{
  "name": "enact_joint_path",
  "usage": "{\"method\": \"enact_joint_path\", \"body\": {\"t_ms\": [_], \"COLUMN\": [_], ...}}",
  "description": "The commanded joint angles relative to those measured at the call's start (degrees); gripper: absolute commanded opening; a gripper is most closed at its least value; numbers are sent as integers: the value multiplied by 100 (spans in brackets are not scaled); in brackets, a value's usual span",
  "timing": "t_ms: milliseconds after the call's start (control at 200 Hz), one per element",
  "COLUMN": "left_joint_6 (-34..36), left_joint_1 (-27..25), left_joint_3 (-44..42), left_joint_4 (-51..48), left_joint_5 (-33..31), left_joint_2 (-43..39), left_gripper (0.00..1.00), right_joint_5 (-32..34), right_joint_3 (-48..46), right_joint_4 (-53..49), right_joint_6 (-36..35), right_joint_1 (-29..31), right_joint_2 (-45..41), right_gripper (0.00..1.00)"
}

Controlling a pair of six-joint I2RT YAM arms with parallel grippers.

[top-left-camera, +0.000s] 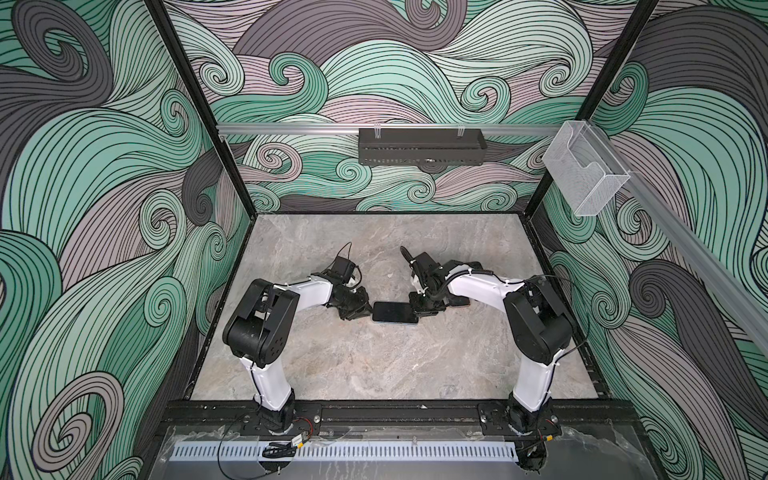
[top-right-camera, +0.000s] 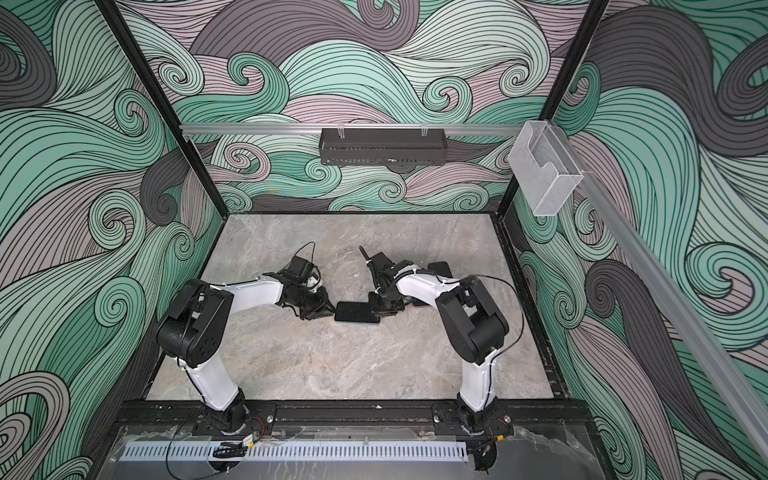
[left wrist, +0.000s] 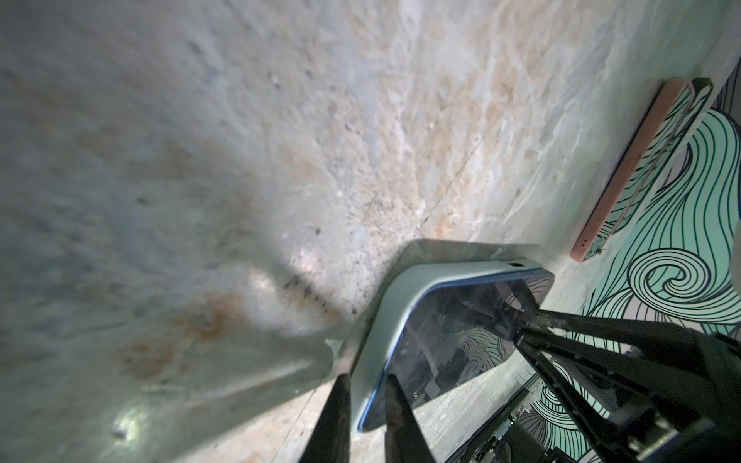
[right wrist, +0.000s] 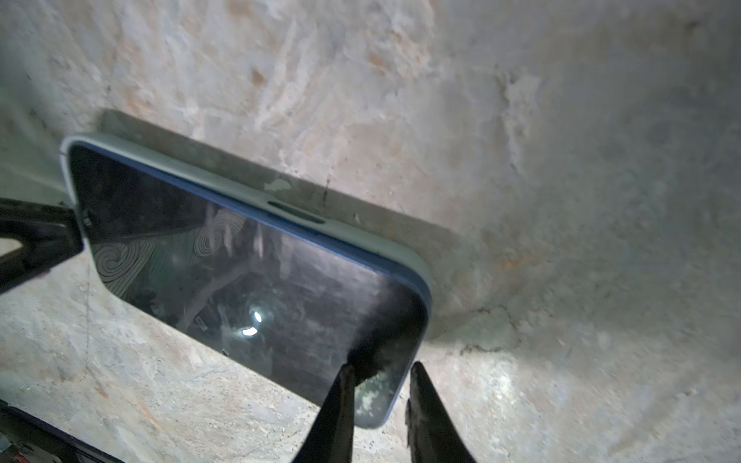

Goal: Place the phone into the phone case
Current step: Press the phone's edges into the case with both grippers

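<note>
Grey marbled surface (top-left-camera: 374, 365) boxed in by swirl-patterned walls (top-left-camera: 104, 208), shown in both top views. At frame centre, flat on the stone with screen up, phone (top-left-camera: 395, 311) (top-right-camera: 356, 311). Reaching into its left end, left gripper (top-left-camera: 368, 311); bearing on its right end, right gripper (top-left-camera: 417, 312). Too small at this range to read either pair of fingers.

Left wrist view: marbled stone across most of the frame. Lower middle, phone (left wrist: 461, 340) with dark glass and blue rim, nested in the pale phone case (left wrist: 473, 269) along the sides in view. Bottom edge, left gripper (left wrist: 367, 379) pinching the near end of phone and case together: one of the fingers (left wrist: 335, 417) against the case's outer wall, its partner down on the glass. Right of centre, tip of the right gripper (left wrist: 517, 334) touching the screen. Upper right, pink-edged slab (left wrist: 633, 160) lying on the stone beyond the right gripper, well apart from the phone.

Right wrist view: phone (right wrist: 240, 260) running diagonally from upper left to lower right, phone case (right wrist: 361, 242) wrapping its upper long side. Bottom of the frame, right gripper (right wrist: 381, 366) straddling the lower right corner, fingers (right wrist: 337, 413) slightly apart, one tip over the glass, its partner just off the case's edge; cannot tell whether clamping or merely resting. Left edge, left gripper (right wrist: 74, 228) meeting the phone's far end.
</note>
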Motion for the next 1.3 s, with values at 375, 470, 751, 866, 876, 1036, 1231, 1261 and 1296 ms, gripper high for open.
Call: {"method": "enact_joint_path", "body": {"t_ms": [375, 470, 751, 866, 876, 1036, 1231, 1261, 1296], "left_joint_6": [60, 43, 77, 77, 77, 76, 86, 86, 86], "left_joint_1": [74, 77, 81, 79, 76, 86, 85, 90, 89], "left_joint_3": [32, 13, -7, 11, 19, 27, 28, 35, 36], "left_joint_4": [14, 21, -21, -16, -13, -20, -47, -47, -43], "left_joint_5": [35, 19, 2, 16, 17, 17, 17, 17, 17], "left_joint_2": [-18, -26, 3, 19, 27, 19, 18, 17, 15], "left_gripper": [19, 18, 18, 17, 17, 17, 17, 17, 17], "right_joint_5": [-88, 214, 355, 319, 320, 158, 175, 176, 187], "right_joint_3": [577, 595, 281, 235, 235, 158, 123, 114, 99], "right_joint_4": [-120, -351, -462, -451, -449, -324, -280, -283, -288], "right_joint_6": [-203, -241, -436, -465, -472, -453, -348, -328, -297], "right_joint_1": [32, 29, 47, 60, 60, 105, 192, 201, 210], "right_joint_2": [434, 377, -125, -185, -183, -101, 69, 90, 109], "right_gripper": [21, 21, 26, 21, 20, 17, 14, 14, 14]}}
